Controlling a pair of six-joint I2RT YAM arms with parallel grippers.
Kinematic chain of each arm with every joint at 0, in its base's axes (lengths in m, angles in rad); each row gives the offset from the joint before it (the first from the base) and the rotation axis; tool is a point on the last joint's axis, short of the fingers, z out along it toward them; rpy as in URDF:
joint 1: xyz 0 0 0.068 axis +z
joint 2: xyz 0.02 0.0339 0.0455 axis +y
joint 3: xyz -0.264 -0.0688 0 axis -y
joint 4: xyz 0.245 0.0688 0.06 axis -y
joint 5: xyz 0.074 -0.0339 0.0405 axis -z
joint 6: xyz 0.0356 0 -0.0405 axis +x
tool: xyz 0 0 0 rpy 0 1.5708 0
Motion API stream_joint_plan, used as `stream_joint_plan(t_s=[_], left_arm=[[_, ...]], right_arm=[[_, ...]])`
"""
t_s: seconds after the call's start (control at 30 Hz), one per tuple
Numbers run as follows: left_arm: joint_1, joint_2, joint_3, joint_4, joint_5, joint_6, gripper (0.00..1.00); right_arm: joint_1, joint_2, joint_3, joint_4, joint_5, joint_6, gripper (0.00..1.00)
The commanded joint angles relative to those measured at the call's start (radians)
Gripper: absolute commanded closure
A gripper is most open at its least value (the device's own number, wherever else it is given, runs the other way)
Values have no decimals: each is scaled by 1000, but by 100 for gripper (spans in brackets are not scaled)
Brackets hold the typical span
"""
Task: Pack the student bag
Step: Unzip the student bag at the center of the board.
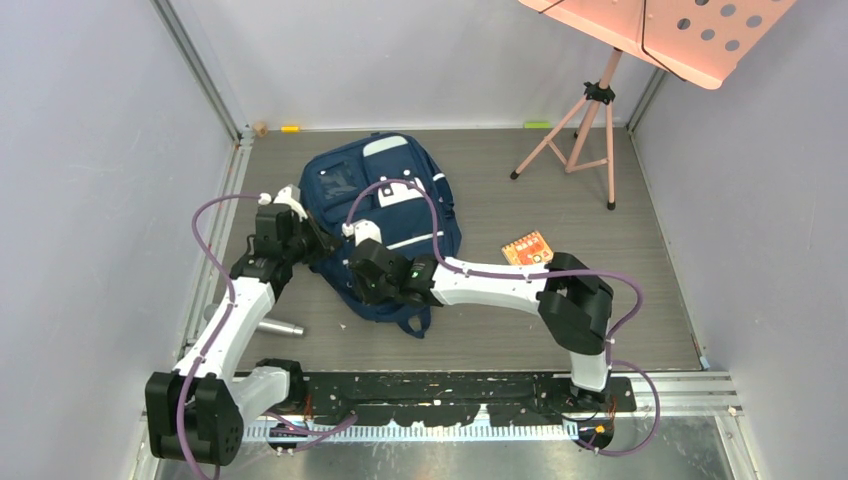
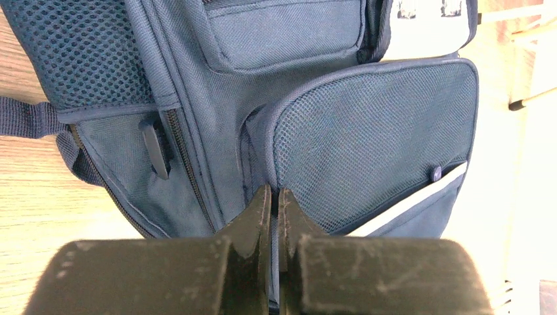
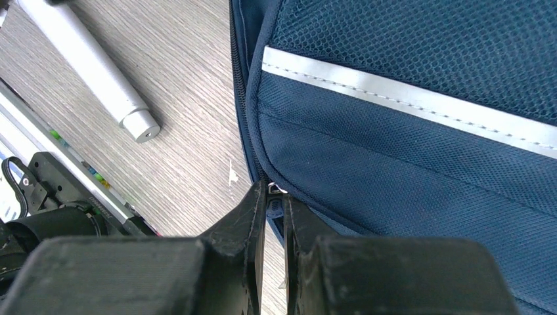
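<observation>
The student bag [image 1: 395,225] is lying flat mid-tabletop [image 1: 620,310]. The right pincer [image 3: 274,200] is pinching what looks like a zipper pull [image 3: 276,207]. The left pincer [image 2: 272,197] is clenching tight at the mesh pocket [image 2: 368,138] seam. A silver cylinder [image 1: 285,327] and an orange packet [image 1: 527,250] are lying outside, so packing looks barely begun.

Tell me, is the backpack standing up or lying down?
Lying down. The student bag lies flat on the table, and the white patch on its front faces straight up at the top camera.
</observation>
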Motion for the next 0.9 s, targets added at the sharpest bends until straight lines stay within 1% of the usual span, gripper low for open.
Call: stream_joint_plan(t_s=[0.0,0.03,0.07,0.1,0.13,0.17,0.2,0.23,0.27,0.3,0.33,0.37,0.43,0.47,0.57,0.67,0.77,0.87], left_arm=[[-18,-33,-7,49,89,-18,100],[-18,-32,2,31,89,-3,100],[-18,-34,17,5,85,17,95],[-18,-36,35,-21,78,40,85],[-18,-40,57,-53,68,62,71],[-18,-46,89,-95,49,88,59],[-18,-50,115,-124,34,112,49],[-19,-52,142,-157,24,137,43],[-19,-51,172,-190,15,164,38],[-20,-47,202,-220,9,191,34],[-27,-40,237,-256,-1,222,33],[-39,-35,266,-283,-9,252,32],[-85,-23,309,-316,-19,326,30],[-116,-15,324,-321,-20,363,29],[-257,24,358,-342,-36,505,25],[-394,96,382,-365,-65,588,25],[-511,145,387,-362,-89,682,24],[-621,193,386,-355,-202,763,22]], right_arm=[[24,-26,116,109,-55,-54,92],[24,-42,113,101,-49,-67,89],[24,-54,109,82,-35,-72,82],[24,-80,95,71,-28,-82,78],[24,-97,86,49,-8,-85,70],[23,-134,60,39,4,-92,66],[23,-153,32,19,27,-100,56],[22,-196,20,8,39,-104,47],[21,-217,-6,-16,62,-113,43],[18,-263,-20,-28,74,-117,36],[14,-286,-43,-54,98,-124,33],[2,-329,-55,-68,108,-126,28],[-31,-392,-88,-113,134,-126,23],[-69,-433,-111,-139,139,-118,22],[-164,-513,-169,-176,139,-96,19],[-311,-602,-261,-183,122,-62,16],[-417,-654,-323,-191,105,-41,14],[-515,-700,-391,-193,92,-22,13]])
